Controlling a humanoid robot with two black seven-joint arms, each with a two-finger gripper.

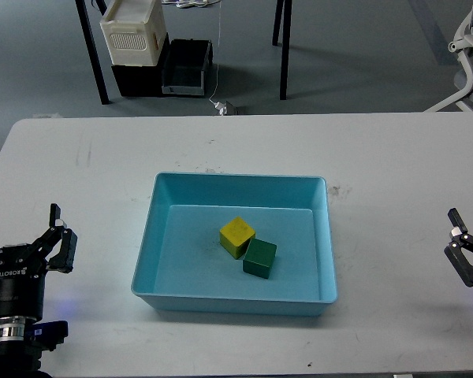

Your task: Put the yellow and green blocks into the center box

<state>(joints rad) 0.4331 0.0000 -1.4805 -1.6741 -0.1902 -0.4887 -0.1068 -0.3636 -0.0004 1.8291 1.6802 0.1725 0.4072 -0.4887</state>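
Observation:
A yellow block (236, 236) and a green block (260, 257) lie side by side, touching, inside the light blue box (165, 190) at the middle of the white table. My left gripper (24, 234) is open and empty at the table's near left edge, well left of the box. My right gripper (465, 253) is open and empty at the near right edge, well right of the box.
The white table (221, 146) spreads around the box on all sides. Beyond its far edge, on the floor, stand a white crate (132, 31) on black boxes, table legs and an office chair (469, 55) at the far right.

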